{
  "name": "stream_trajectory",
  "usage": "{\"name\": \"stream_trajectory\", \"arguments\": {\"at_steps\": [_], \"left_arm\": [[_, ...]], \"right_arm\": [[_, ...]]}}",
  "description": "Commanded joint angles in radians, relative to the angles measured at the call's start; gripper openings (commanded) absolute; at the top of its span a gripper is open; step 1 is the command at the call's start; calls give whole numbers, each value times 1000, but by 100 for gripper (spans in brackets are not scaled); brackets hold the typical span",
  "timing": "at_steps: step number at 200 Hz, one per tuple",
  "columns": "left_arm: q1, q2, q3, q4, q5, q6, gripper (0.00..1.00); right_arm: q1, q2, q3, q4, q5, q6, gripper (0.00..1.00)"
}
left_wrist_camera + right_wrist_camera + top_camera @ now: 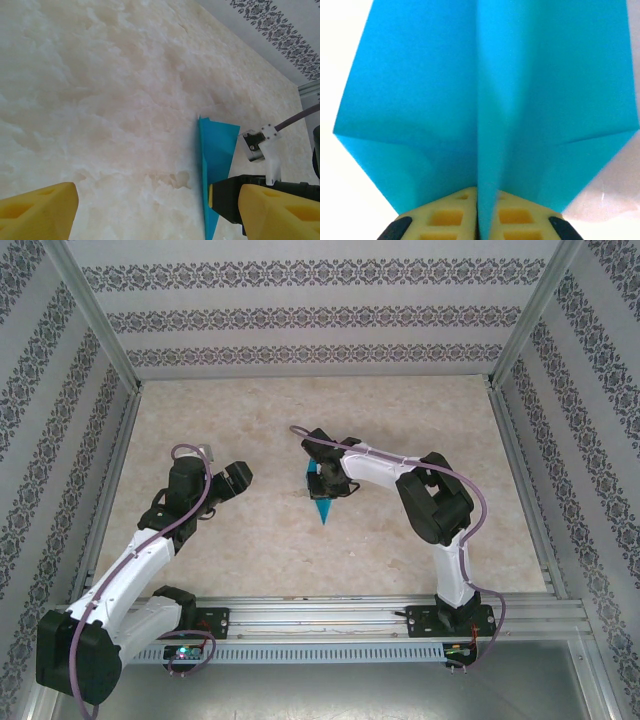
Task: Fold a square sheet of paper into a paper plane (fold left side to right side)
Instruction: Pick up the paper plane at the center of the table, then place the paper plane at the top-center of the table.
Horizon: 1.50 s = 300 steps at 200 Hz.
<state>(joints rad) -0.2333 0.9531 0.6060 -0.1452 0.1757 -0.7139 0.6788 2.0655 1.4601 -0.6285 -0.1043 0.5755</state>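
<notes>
Paper plane [420,90] is pinched at its centre crease by the clamped right gripper [478,197] (the wrist view's detail); overhead, it sits mid table [400,560], with the left gripper [240,477] gaping and empty.

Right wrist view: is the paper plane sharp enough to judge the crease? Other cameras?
Right wrist: the paper plane is soft, too close, corners behind it blown out white; left wrist: plane edges crisp, table evenly lit; top external: even light, faint shadows, plane small.
</notes>
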Motion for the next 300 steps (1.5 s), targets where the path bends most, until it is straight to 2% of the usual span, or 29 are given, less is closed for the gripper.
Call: {"name": "stream_trajectory", "arguments": {"at_steps": [1, 15, 61, 93, 177, 274, 300], "left_arm": [[17, -20, -2, -27, 7, 23, 84], [19, -25, 5, -38, 4, 32, 84], [21, -50, 42, -100, -9, 80, 84], [22, -61, 54, -139, 9, 106, 84], [28, -63, 52, -164, 50, 113, 84], [28, -49, 55, -171, 65, 108, 84], [29, -49, 57, -172, 67, 108, 84]], "right_arm": [[11, -8, 38, -45, 39, 4, 5], [6, -33, 59, -74, 66, -3, 0], [-49, -15, 226, -226, 152, -41, 0], [-95, 97, 408, -339, 198, -67, 0], [-159, 424, 856, -546, 187, -101, 0], [-170, 512, 884, -550, 152, -95, 0], [-170, 514, 875, -545, 143, -93, 8]]}}
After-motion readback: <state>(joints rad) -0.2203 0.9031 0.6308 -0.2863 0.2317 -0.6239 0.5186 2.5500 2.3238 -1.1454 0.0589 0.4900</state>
